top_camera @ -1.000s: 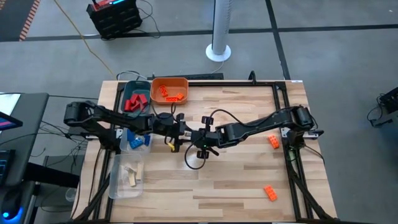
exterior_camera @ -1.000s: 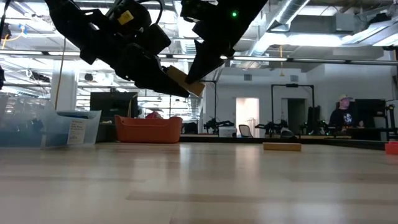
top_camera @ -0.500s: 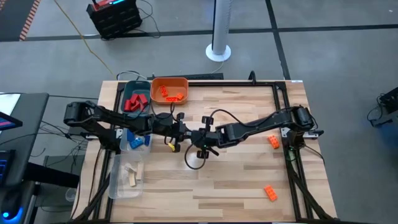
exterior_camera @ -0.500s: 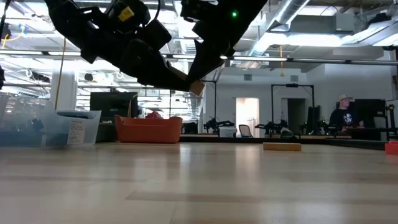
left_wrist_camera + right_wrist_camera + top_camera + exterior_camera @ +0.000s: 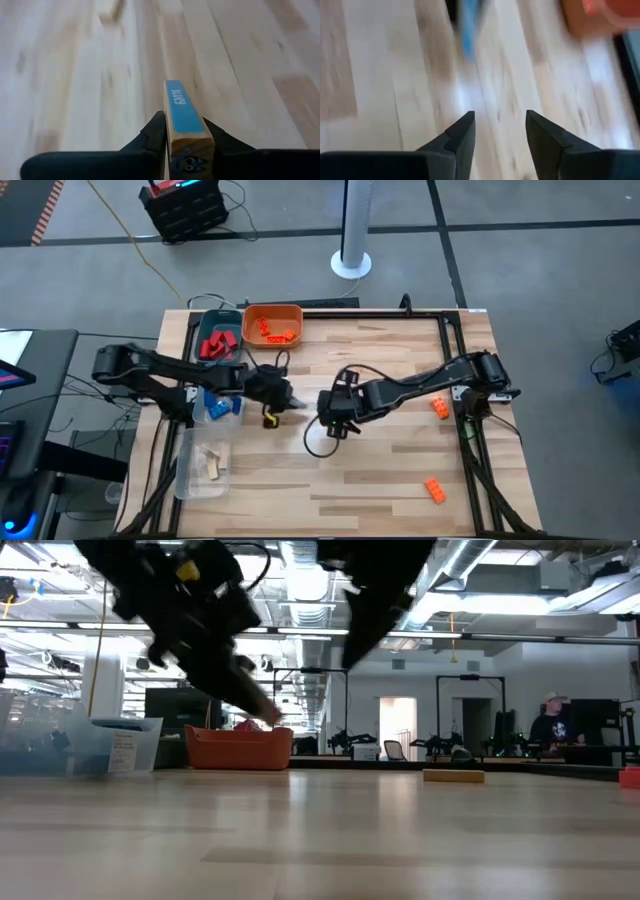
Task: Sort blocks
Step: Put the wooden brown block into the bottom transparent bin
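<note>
My left gripper is left of the table's middle and is shut on a pale tan wooden block with a blue face. The block also shows in the low view, clear of the table. My right gripper is open and empty a little to the right of it; its fingers stand over bare wood. Two orange blocks lie flat on the table at the right. Another wooden block lies flat farther off. My left gripper pinches the wooden block's two long sides between its two fingers, at the end nearest the wrist. The block lies along the fingers and sticks out past their tips, blue face toward the camera. It is lifted clear of the table and slants downward.
At the table's far left stand a teal tray with red blocks and an orange tray with orange blocks. Blue blocks lie at the left edge, and below them a clear tray holds wooden blocks. A person stands far behind.
The two grippers met at the wooden block near the table's middle and have parted. The block has stayed with my left gripper, which has gone toward the table's left edge and down. My right gripper has let go and drawn back toward the right edge.
</note>
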Robot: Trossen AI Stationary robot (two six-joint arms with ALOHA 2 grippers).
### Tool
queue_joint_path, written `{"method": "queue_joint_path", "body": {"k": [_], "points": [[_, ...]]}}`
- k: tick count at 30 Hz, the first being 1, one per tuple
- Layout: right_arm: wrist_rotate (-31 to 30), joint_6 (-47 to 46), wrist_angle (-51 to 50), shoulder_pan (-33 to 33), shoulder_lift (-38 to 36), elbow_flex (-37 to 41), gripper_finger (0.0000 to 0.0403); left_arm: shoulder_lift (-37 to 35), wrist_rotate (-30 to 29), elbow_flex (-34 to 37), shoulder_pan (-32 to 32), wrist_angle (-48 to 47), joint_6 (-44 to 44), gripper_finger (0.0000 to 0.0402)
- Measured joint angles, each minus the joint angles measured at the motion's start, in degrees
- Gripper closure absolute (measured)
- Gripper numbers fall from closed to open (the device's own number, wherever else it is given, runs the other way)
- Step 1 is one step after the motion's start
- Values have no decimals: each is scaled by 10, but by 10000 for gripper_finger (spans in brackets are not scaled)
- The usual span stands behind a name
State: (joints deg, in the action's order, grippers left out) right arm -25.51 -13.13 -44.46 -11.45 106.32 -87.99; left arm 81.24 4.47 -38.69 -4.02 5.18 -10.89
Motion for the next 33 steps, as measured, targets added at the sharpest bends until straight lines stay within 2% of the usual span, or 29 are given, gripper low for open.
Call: {"method": "queue_joint_path", "body": {"k": [3,5,12,18,25,33], "points": [[-2,-49,-59,-19,0,3,219,-48,1,-41,25,-185,43,345],[-15,-78,-79,-34,0,17,216,-77,0,-59,52,-268,86,344],[-61,-164,-93,-87,0,69,225,-185,18,-64,191,-361,147,343],[-97,-216,-95,-121,0,90,231,-259,24,-63,278,-495,332,343],[-106,-244,-89,-130,0,94,232,-272,10,-63,335,-645,529,336],[-106,-246,-72,-130,0,94,232,-248,8,-61,343,-738,585,325]]}}
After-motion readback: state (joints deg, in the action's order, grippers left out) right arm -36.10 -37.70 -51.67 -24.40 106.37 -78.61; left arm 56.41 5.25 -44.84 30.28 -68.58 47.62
